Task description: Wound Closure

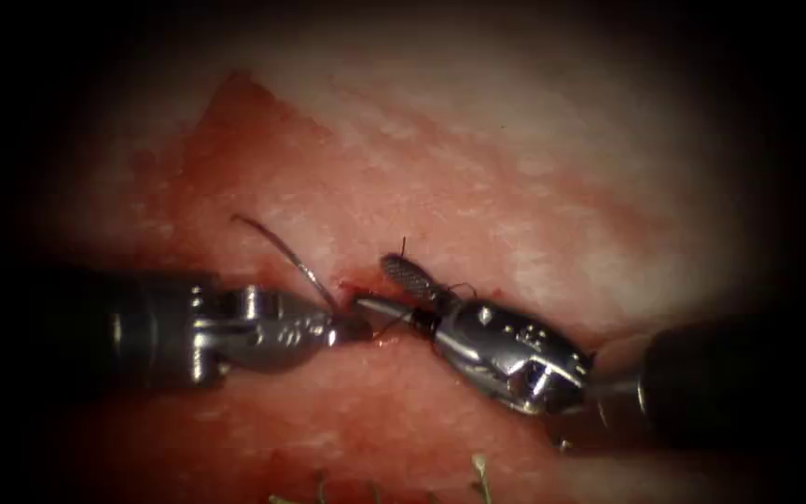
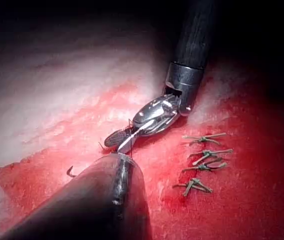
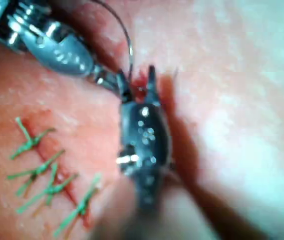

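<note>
The tissue carries green stitches. The right tool spreads its fingers wide at the cut, apparently gripping nothing. The left tool pinches the needle near one end; the needle arcs free above the tissue, left of the cut.

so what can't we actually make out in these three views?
- Needle tip: in the endoscope view the left hand grips one end; whether the other end sits in the tissue can't be told.
- Thread: too fine to trace near the right hand, whose jaws stand open.
- Cut under the jaws: covered by both tools and red fluid.
- Green stitches: cut off by the endoscope view's lower edge.
</note>
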Motion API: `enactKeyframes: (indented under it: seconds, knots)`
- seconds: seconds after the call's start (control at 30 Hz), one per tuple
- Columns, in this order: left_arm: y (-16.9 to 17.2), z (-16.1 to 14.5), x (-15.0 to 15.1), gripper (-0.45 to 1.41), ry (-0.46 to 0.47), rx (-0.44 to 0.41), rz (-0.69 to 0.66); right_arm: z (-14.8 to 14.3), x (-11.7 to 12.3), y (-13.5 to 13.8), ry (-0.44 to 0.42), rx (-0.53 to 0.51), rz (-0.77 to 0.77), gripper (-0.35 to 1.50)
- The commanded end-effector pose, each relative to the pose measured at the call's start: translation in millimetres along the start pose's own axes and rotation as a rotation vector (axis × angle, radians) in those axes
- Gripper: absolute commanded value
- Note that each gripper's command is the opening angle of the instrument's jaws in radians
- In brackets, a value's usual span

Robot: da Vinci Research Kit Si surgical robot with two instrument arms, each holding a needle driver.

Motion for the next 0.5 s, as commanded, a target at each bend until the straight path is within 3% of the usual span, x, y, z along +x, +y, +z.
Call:
enactKeyframes:
  seconds: [0.03, 0.5]
  knots:
    - [0.6, 0.6, 0.1, -0.45, 0.000, -0.005, -0.001, 0.2, -1.3, -0.4, -0.004, -0.011, 0.007, 0.31]
    - [-0.5, 1.4, 0.8, -0.45, -0.005, 0.000, -0.010, -0.1, -1.3, 0.4, -0.080, -0.140, 0.052, 0.31]
